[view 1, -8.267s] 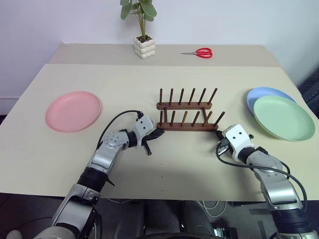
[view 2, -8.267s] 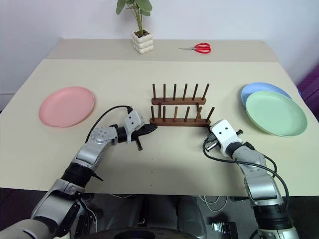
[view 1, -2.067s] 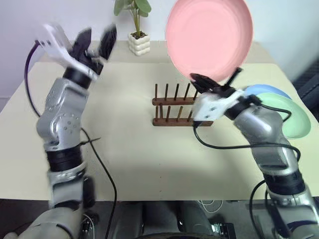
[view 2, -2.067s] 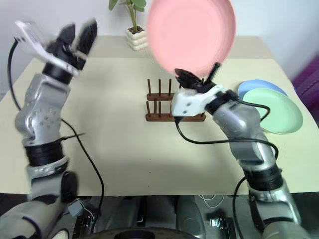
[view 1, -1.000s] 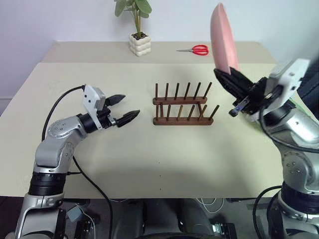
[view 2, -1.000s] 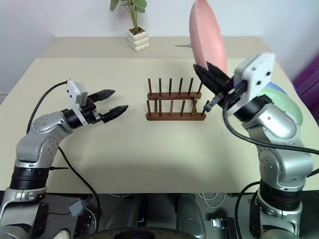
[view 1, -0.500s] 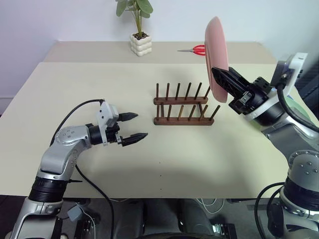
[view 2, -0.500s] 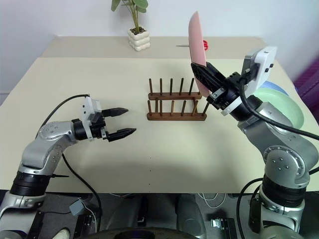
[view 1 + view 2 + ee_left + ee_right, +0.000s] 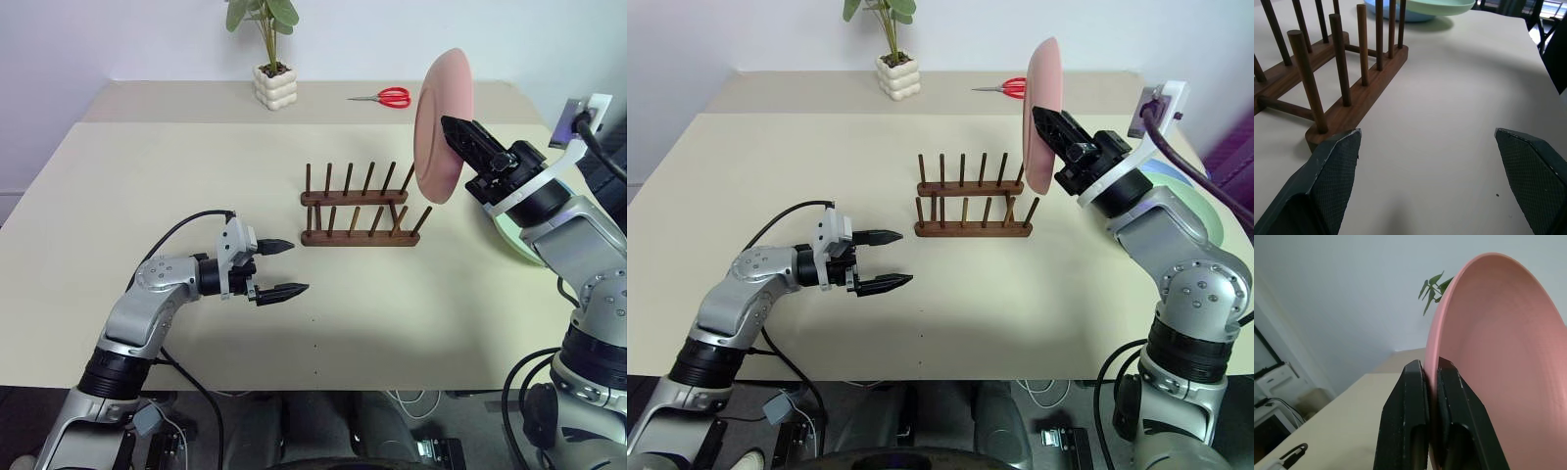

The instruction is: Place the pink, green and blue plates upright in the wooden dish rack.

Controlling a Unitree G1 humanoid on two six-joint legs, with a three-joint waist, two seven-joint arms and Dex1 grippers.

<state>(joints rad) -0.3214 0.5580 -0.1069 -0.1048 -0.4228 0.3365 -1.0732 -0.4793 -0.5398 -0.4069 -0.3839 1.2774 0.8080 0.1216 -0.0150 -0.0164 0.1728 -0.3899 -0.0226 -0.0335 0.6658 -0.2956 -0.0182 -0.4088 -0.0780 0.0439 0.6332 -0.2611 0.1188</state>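
r gripper (image 9: 468,137) clamped on rim of pink plate (image 9: 441,127), plate held on edge, aloft above right end of wooden dish rack (image 9: 361,211). plate face runs roughly across rails, so likely needs only lowering btwn pegs. l gripper (image 9: 284,268) empty, fingers wide apart, low over table left of rack. green plate (image 9: 1440,6) stacked on blue plate (image 9: 1393,14), right of rack, nearer r arm.

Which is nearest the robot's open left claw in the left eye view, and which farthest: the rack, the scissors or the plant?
From the left gripper:
1. Rack, just beyond, mid-table.
2. Plant, at the back edge.
3. Scissors, back edge, further right.
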